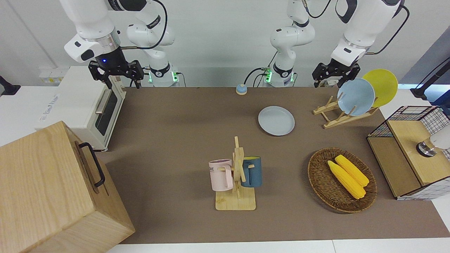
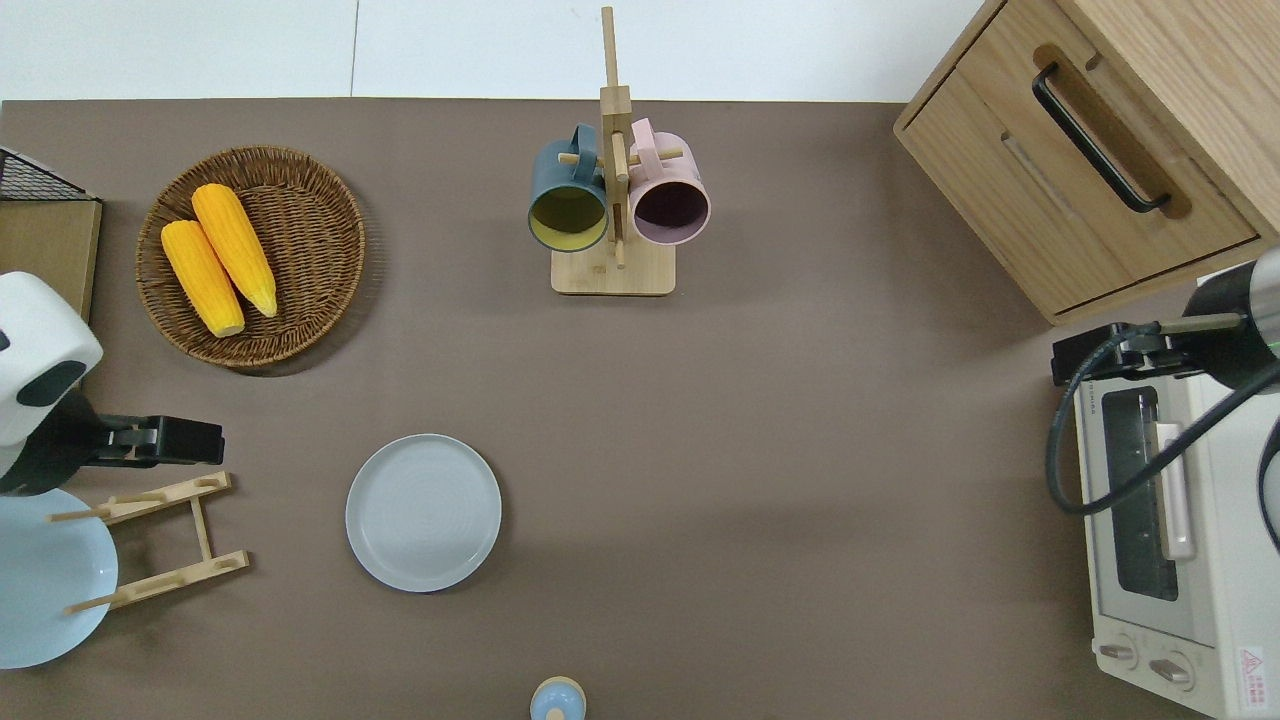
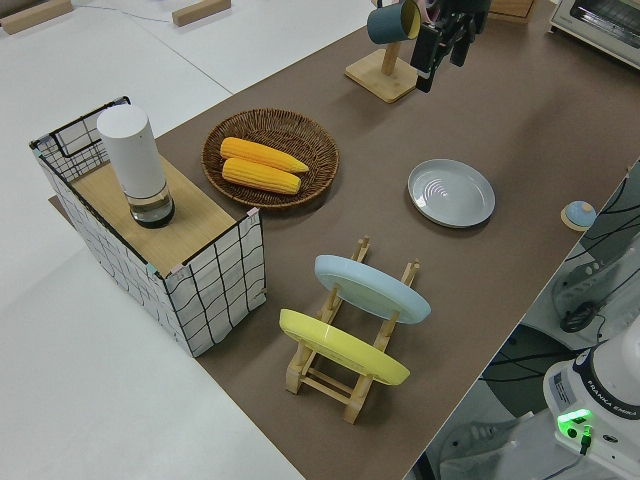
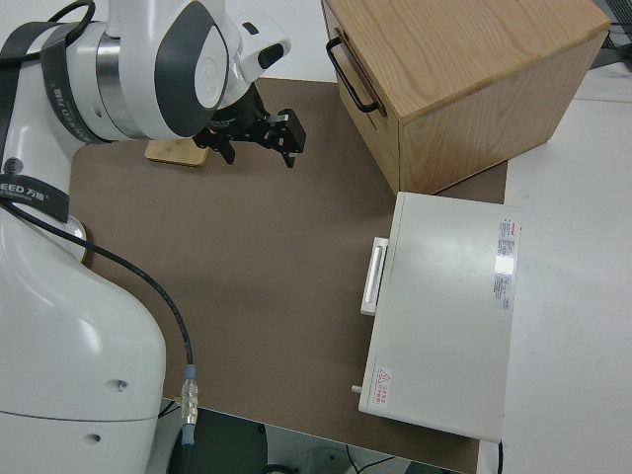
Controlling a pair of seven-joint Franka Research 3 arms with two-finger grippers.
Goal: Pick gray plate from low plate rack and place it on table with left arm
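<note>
The gray plate lies flat on the table, beside the low plate rack toward the table's middle. It also shows in the overhead view and the left side view. My left gripper is open and empty, raised in the air. In the overhead view it is over the table just past the rack's peg end, apart from the plate. The rack's slots toward the gray plate are bare. My right arm is parked, its gripper open.
A light blue plate and a yellow plate lean in the rack. A wicker basket with corn, a wire crate, a mug stand, a toaster oven and a wooden drawer box stand around.
</note>
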